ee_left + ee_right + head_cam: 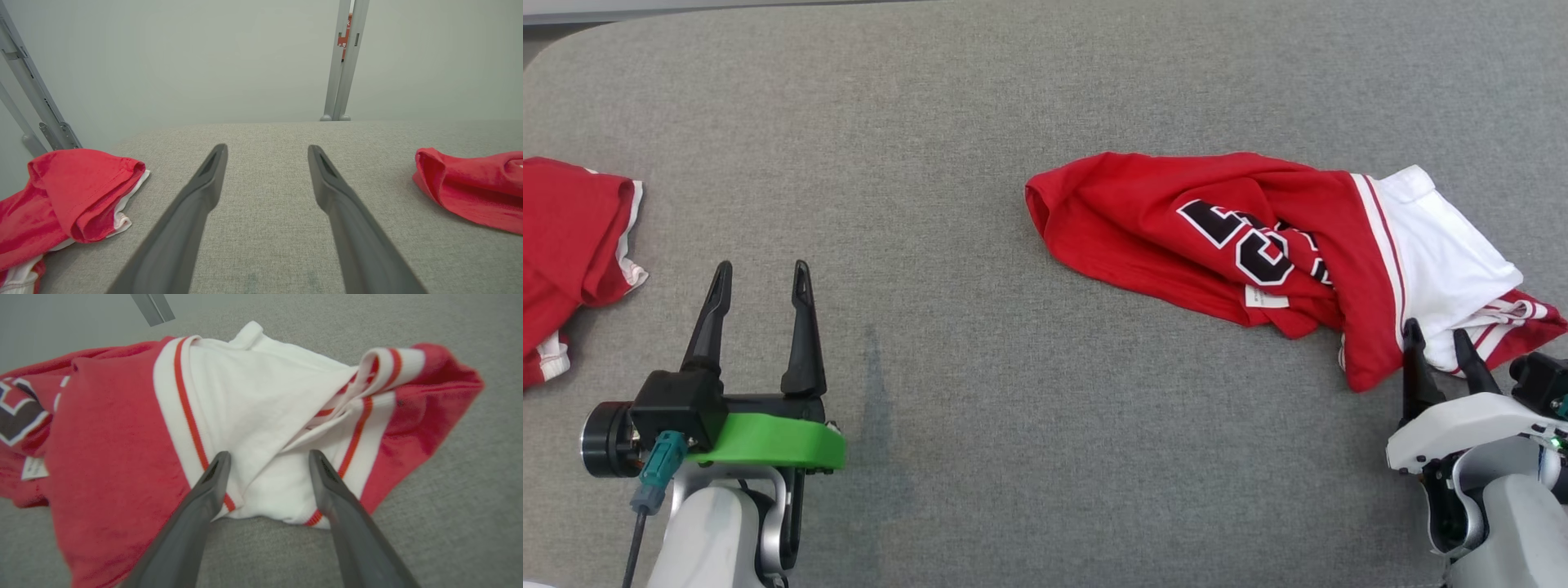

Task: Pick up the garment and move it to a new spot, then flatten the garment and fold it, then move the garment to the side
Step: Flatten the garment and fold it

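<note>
**Red jersey at the right fingers' tips**

Red with a white panel, the crumpled garment [1258,245] lies on the grey tabletop [980,408] at 3 o'clock in the head view. Its long axis runs from 9 to 4 o'clock: the rounded red end points to 9, the white, striped end to 4. The right gripper [1436,331] is much the nearer, at 4 o'clock. Its fingers [212,477] stand apart and straddle the white hem, which lies at 12 o'clock from them; whether they touch it I cannot tell. The left gripper [762,268], at 8 o'clock, hangs spread over bare tabletop, well apart from the garment. A second red garment [564,245] lies at 9 o'clock.
</note>
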Controlling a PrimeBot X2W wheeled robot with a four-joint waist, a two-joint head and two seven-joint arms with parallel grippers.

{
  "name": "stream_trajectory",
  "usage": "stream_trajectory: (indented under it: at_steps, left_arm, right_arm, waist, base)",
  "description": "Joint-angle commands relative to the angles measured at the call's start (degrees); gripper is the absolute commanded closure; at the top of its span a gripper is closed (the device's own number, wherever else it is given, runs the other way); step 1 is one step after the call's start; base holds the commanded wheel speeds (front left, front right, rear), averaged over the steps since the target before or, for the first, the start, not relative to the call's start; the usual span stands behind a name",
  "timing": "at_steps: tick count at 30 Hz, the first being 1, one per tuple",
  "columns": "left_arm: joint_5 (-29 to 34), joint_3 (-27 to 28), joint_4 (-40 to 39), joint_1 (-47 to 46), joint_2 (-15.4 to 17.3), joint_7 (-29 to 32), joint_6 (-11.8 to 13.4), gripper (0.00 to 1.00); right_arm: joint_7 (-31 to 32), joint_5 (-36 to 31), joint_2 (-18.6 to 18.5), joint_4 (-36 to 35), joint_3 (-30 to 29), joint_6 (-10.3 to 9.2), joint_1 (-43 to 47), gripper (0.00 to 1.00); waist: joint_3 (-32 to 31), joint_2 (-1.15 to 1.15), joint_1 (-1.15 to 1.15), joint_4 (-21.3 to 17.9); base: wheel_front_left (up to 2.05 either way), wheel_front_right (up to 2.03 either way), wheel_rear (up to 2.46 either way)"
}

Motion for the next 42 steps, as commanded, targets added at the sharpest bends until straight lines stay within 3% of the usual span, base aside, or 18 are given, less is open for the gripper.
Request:
stream_trajectory:
  at_steps: [1, 9, 20, 21, 22, 33, 42]
  left_arm:
    - [-0.03, -0.07, 0.22, -0.71, 0.27, -0.38, 0.16, 0.0]
    - [-0.14, -0.34, 0.64, -0.72, 0.09, -0.38, 0.03, 0.0]
    - [-0.45, 0.07, 0.43, 0.73, 0.44, -0.45, 0.38, 0.0]
    - [-0.49, 0.06, 0.42, 0.79, 0.44, -0.45, 0.42, 0.0]
    - [-0.51, 0.04, 0.43, 0.8, 0.45, -0.44, 0.42, 0.0]
    - [-0.74, 0.11, 0.65, 1.35, 0.71, -0.47, 0.59, 0.0]
    - [-1.02, 0.14, 0.46, 2.6, 1.08, -0.42, 0.86, 0.0]
  right_arm:
    - [0.71, 1.24, 0.1, 1.62, 0.54, -0.08, -0.38, 1.0]
    - [-0.99, 5.18, 0.47, 4.75, 3.73, -0.09, 3.36, 1.0]
    - [-2.32, 4.76, 2.94, -3.87, 7.13, -0.08, 10.95, 1.0]
    - [-2.59, 4.27, 3.07, -4.6, 7.18, -0.08, 11.19, 0.66]
    - [-2.96, 3.21, 3.12, -5.32, 7.4, -0.07, 11.24, 0.0]
    - [-6.75, -4.99, 3.08, -21.7, 9.05, -0.07, 12.93, 0.0]
    - [-3.41, -6.14, 3.28, -30.5, 7.09, -0.08, 15.48, 0.0]
  waist:
    - [0.14, 0.0, 0.0, 0.01]
    - [-0.46, 0.0, 0.0, 0.15]
    - [-1.81, 0.0, 0.0, -0.84]
    - [-1.93, 0.0, 0.0, -0.95]
    - [-2.04, 0.0, 0.0, -1.01]
    - [-3.57, 0.0, 0.0, -1.13]
    - [-5.5, 0.0, 0.0, -1.03]
  base:
    - [0.0, 0.0, 0.0]
    - [0.0, 0.0, 0.0]
    - [0.0, 0.0, 0.0]
    - [0.0, 0.0, 0.0]
    - [0.0, 0.0, 0.0]
    - [0.0, 0.0, 0.0]
    - [0.0, 0.0, 0.0]
